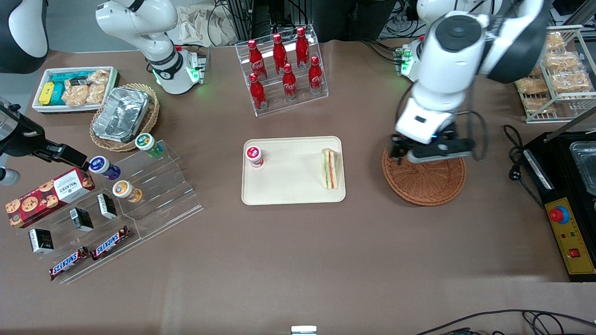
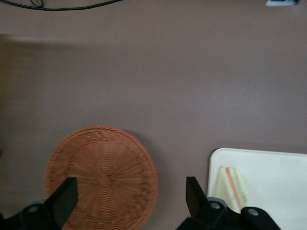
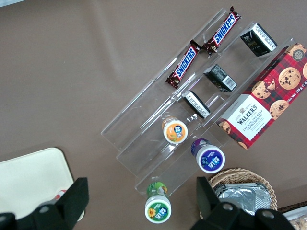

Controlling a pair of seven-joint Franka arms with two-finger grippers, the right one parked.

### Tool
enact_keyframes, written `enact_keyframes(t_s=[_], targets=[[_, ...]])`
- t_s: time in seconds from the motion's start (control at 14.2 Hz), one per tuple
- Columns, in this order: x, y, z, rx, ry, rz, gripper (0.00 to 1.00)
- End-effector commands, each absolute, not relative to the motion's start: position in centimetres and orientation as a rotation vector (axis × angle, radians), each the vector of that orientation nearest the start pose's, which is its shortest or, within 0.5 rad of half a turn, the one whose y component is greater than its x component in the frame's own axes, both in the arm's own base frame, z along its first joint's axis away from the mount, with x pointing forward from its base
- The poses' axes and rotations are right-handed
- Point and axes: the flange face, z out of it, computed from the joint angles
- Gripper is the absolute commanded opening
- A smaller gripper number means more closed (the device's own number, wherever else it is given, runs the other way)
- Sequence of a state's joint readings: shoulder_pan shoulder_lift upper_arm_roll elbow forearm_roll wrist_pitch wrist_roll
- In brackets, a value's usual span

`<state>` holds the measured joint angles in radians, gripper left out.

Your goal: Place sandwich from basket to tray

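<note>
On the brown surface (image 1: 298,260) we see the cream tray (image 1: 288,186) at mid-table, with the wicker basket (image 1: 426,184) beside it toward the working arm's end. Our hand (image 2: 129,196) hangs over the basket, fingers spread wide, holding nothing. The sandwich (image 1: 329,168) lies on the tray, along the edge nearest the basket.

A brown table (image 1: 288,260) is seen carrying the tray (image 1: 288,186), the basket (image 1: 426,186), a bottle rack (image 1: 281,70), a clear stepped stand (image 1: 139,200) and a tan wicker basket (image 1: 123,118). The gripper (image 1: 421,153) is held above the basket.
</note>
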<state>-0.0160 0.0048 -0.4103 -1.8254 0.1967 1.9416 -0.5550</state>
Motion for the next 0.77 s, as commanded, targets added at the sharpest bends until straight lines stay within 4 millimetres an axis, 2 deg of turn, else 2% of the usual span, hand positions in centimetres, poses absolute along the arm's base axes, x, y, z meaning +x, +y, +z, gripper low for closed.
enact_keyframes(t_s=[0.0, 0.14, 0.28, 0.49, 0.7], targets=[[51.2, -19.0, 57.0, -3.003, 0.029, -0.223, 1.00], [50.9, -13.3, 60.1, -3.083, 0.004, -0.222, 1.00], [50.3, -9.3, 62.6, -3.192, 0.002, -0.265, 1.00], [49.0, -7.9, 63.9, -3.202, 0.017, -0.299, 1.00], [49.8, -7.4, 64.6, -3.200, 0.126, -0.328, 1.00]])
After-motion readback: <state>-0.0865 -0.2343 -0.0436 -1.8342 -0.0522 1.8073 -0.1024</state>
